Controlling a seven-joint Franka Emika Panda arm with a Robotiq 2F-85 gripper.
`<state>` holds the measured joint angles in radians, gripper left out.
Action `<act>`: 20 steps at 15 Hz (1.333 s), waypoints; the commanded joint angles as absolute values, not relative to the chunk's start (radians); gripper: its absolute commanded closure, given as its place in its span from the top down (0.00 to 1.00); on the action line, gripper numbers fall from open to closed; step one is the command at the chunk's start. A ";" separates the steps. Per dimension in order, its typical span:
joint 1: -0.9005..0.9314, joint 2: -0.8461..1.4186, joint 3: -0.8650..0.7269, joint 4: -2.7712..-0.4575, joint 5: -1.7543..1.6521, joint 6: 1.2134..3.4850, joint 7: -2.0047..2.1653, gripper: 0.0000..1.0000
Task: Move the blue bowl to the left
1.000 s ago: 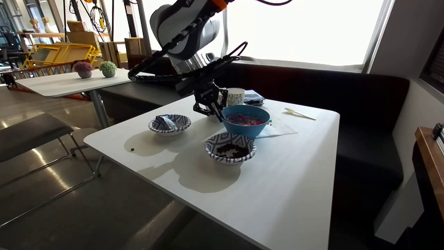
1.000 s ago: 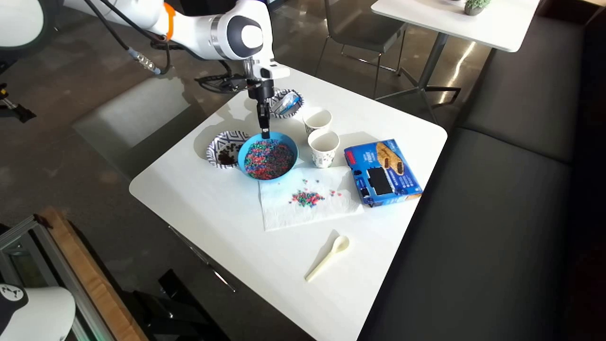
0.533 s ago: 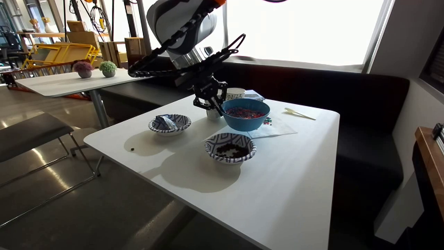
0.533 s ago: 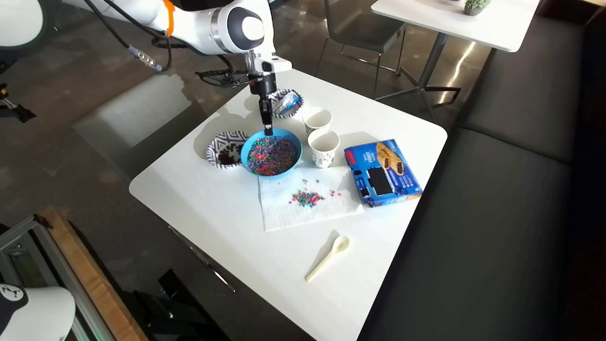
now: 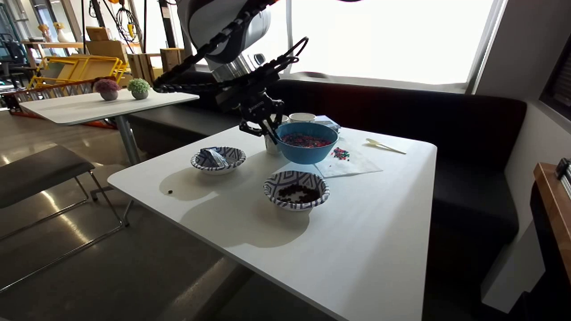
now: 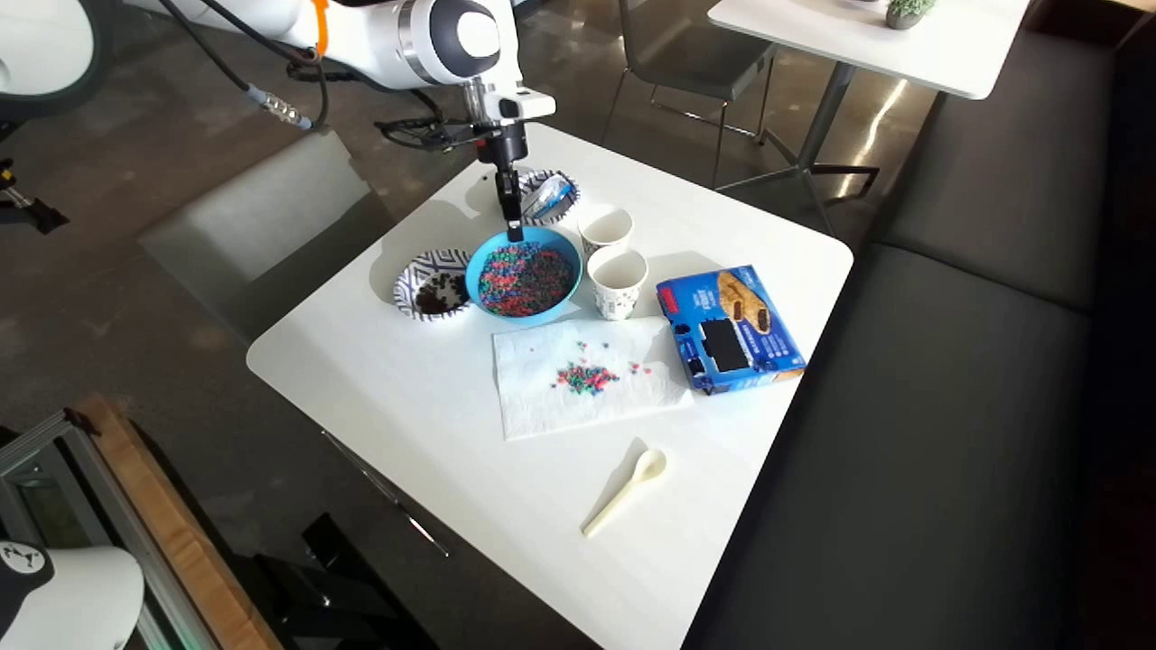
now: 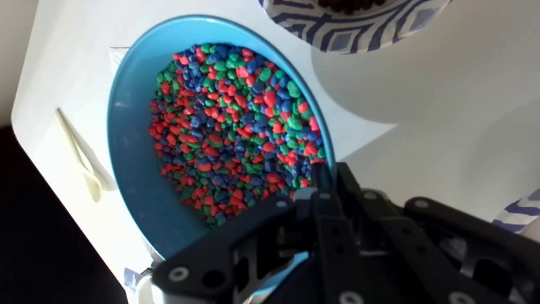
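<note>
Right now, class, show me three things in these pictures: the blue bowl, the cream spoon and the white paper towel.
Blue bowl point(image 5: 306, 155): in an exterior view, on its outer wall.
Cream spoon point(image 6: 623, 496): in an exterior view, on its handle.
White paper towel point(image 6: 578, 414): in an exterior view, on a bare patch.

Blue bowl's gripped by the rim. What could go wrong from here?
Slip: the gripper pinches the blue bowl at one rim spot; the load of red, green and blue pieces could tip it and spill.
Bump: the nearest paper cup, close by in an exterior view, might get knocked.
Landing: lowered here, it could catch the patterned bowl holding dark pieces.
</note>
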<state>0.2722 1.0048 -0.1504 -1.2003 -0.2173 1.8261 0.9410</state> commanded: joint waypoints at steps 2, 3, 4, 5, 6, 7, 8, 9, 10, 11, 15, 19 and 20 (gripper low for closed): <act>0.288 1.049 -0.148 -1.094 -0.244 1.719 0.921 0.02; 0.290 1.060 -0.148 -1.076 -0.246 1.711 0.919 0.02; 0.291 1.072 -0.148 -1.056 -0.247 1.698 0.912 0.02; 0.294 1.085 -0.151 -1.038 -0.251 1.690 0.911 0.02; 0.293 1.098 -0.151 -1.018 -0.252 1.678 0.900 0.02; 0.293 1.110 -0.151 -1.000 -0.253 1.672 0.893 0.02; 0.293 1.122 -0.151 -0.982 -0.254 1.669 0.885 0.02; 0.293 1.134 -0.152 -0.966 -0.254 1.666 0.877 0.02; 0.292 1.143 -0.150 -0.952 -0.254 1.672 0.863 0.02; 0.293 1.152 -0.150 -0.942 -0.254 1.678 0.853 0.02; 0.296 1.188 -0.149 -0.895 -0.250 1.696 0.813 0.02; 0.290 1.180 -0.143 -0.935 -0.222 1.736 0.821 0.06; 0.290 1.184 -0.143 -0.930 -0.222 1.736 0.820 0.06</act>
